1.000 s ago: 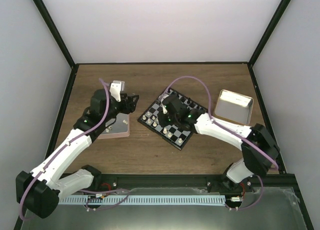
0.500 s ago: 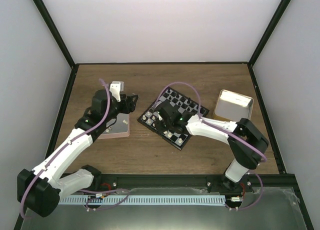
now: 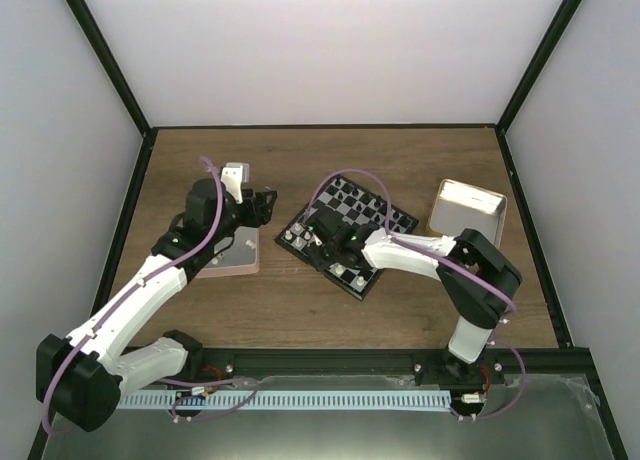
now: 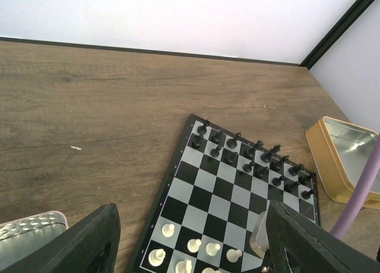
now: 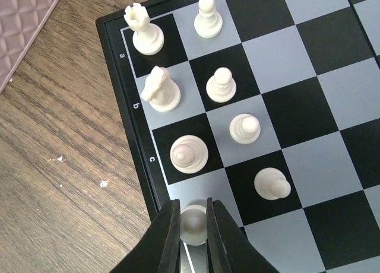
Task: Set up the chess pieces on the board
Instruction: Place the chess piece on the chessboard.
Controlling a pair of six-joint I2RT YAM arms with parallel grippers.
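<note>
The chessboard [image 3: 347, 232] lies at the table's middle, turned at an angle. Black pieces [image 4: 255, 157] fill its far rows. Cream-white pieces [image 5: 178, 153] stand near its left corner. My right gripper [image 5: 193, 228] is shut on a cream-white piece [image 5: 193, 224], holding it over the pale square beside the one marked c at the board's edge; it shows in the top view [image 3: 322, 238] too. My left gripper [image 3: 262, 207] is open and empty above the wood left of the board; its fingers [image 4: 83, 243] frame the board [image 4: 237, 196] in the left wrist view.
A pink square tray [image 3: 228, 255] lies under the left arm, left of the board. A tan box with a silvery inside [image 3: 466, 212] stands right of the board. Black frame posts and white walls close in the table.
My right gripper has come down lower over the left part of the board. The left arm has hardly moved.
</note>
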